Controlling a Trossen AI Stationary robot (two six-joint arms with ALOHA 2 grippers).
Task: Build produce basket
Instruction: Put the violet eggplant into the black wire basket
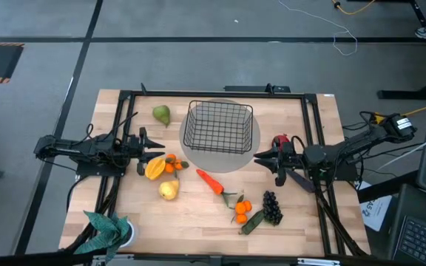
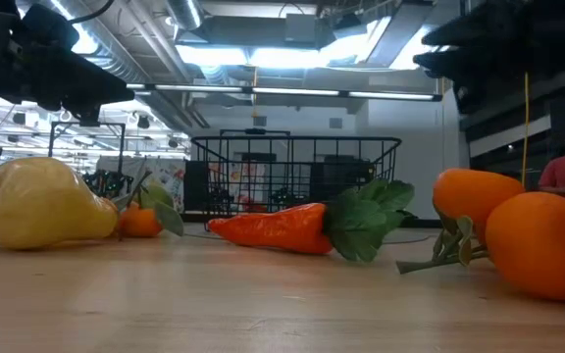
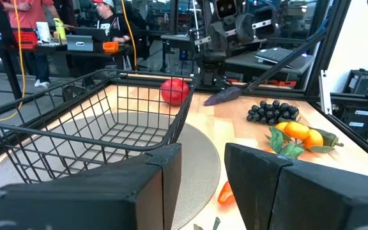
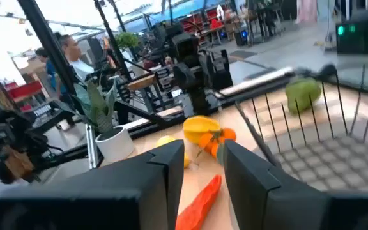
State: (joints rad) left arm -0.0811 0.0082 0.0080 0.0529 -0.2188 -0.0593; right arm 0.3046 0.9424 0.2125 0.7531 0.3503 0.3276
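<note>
The black wire-mesh basket stands empty on a round grey mat at the table's far middle; it also shows in the left wrist view. A green pear lies to its left. A yellow fruit, small oranges, a yellow pear, a carrot, more oranges, dark grapes, a dark green vegetable and a red round fruit lie on the table. My left gripper is open and empty left of the basket. My right gripper is open and empty right of the basket.
A teal leafy plant in a white pot stands at the near left corner. A purple vegetable lies under my right arm. A black frame runs around the table. People show in the room beyond the table.
</note>
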